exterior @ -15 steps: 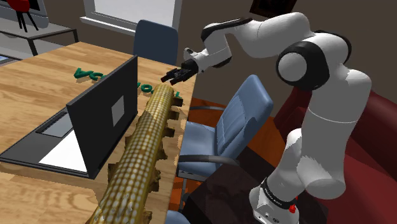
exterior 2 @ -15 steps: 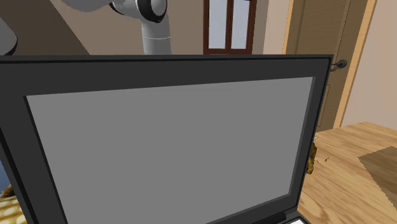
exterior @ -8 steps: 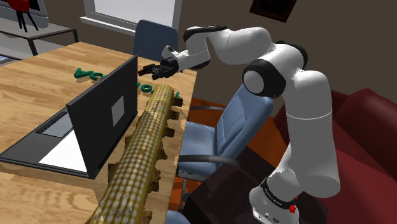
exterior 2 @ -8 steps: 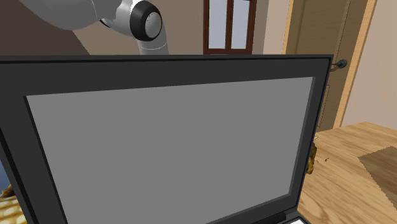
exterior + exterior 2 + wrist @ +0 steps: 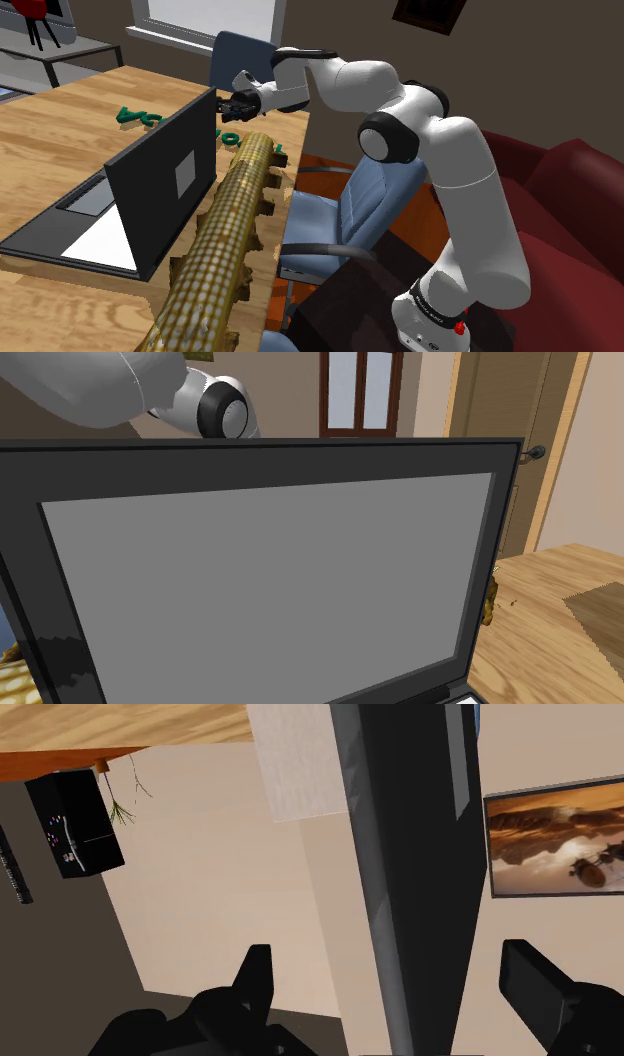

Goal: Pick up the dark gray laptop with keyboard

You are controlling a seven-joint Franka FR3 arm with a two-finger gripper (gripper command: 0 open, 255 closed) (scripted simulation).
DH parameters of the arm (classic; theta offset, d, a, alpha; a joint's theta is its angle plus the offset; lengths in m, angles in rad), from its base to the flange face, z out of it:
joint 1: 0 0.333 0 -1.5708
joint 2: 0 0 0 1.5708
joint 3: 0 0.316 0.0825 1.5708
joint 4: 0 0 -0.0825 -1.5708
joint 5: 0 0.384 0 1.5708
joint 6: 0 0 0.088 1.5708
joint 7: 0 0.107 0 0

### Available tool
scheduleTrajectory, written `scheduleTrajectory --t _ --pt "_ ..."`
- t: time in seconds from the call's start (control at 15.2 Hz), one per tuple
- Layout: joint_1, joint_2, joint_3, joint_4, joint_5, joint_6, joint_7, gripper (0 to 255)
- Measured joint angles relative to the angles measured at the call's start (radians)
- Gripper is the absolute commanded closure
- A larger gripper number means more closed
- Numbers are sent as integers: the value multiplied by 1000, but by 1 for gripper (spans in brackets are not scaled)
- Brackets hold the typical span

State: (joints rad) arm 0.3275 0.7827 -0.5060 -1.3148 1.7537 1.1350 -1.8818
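Standing open on the pale wooden table [image 5: 60, 130], the dark grey laptop [image 5: 165, 185] turns the back of its lid to the shoulder camera. The lid is flat and matte, with a lighter grey square at its middle. The slab base carries a grey keyboard strip and a white pad.

The all-black gripper [image 5: 232, 105] hangs at the lid's upper far corner. In the wrist view its fingers [image 5: 255, 984] are spread wide, with the lid's thin edge running between them and touching neither.

Just beside the lid, on the shoulder view's right, a long yellow-brown cylinder [image 5: 225, 240] with a chequered skin and stubby knobs lies along the table's edge. Small green shapes [image 5: 135, 117] sit on the wood beyond the laptop. One blue padded chair [image 5: 365, 200] stands below the white arm [image 5: 450, 170], another blue chair [image 5: 245, 60] stands at the table's far end, and a dark red sofa [image 5: 570, 190] lies behind.

Half a second ago the gripper hung over the cylinder's far end, short of the lid; now it is at the corner. In the second exterior view the arm's dark-capped joint [image 5: 222, 412] has come down lower above the grey screen, and a shadow has appeared on the bezel's lower left.
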Motion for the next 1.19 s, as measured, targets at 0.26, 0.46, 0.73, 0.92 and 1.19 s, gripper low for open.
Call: scheduleTrajectory --t 0.26,0.46,0.73,0.92,1.19 --pt "-2 28 4 -1 0 -2 -30 0" --pt "-2 31 4 -2 -1 -2 -35 255" --pt "-1 31 4 -4 -2 -3 -36 255" --pt "-2 31 4 -4 -3 -3 -36 255" --pt "0 17 3 -3 -2 -1 -20 255"
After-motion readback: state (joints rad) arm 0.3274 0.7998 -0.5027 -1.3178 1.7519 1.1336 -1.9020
